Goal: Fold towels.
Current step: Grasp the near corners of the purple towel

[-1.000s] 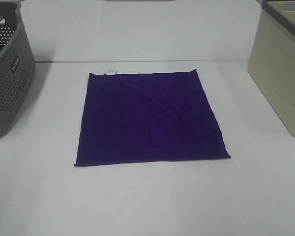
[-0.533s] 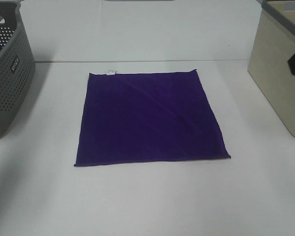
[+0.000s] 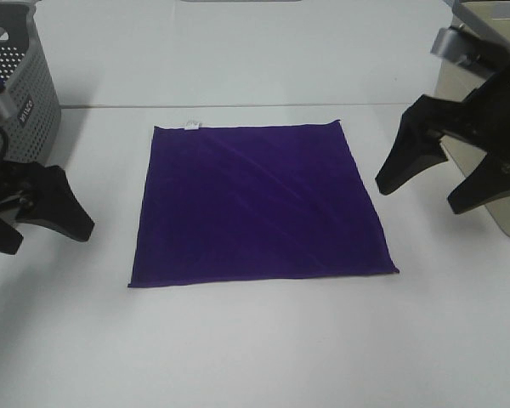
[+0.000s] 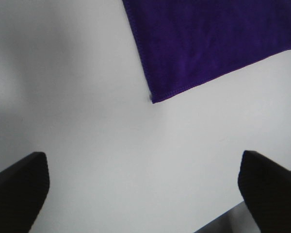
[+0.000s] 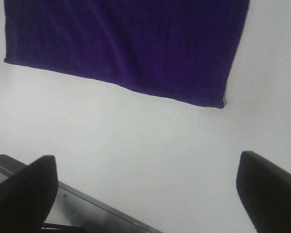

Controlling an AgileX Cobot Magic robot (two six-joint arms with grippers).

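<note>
The towel lies flat in the middle of the table, with a basket at the far left and a bin at the far right. The left gripper is left of the towel, the right gripper right of it.

1 deep purple towel, square, thin, hemmed edges, spread flat and unfolded, faint diagonal crease; small white tag at far corner on left gripper side; lies between left gripper and right gripper, touching neither
</note>
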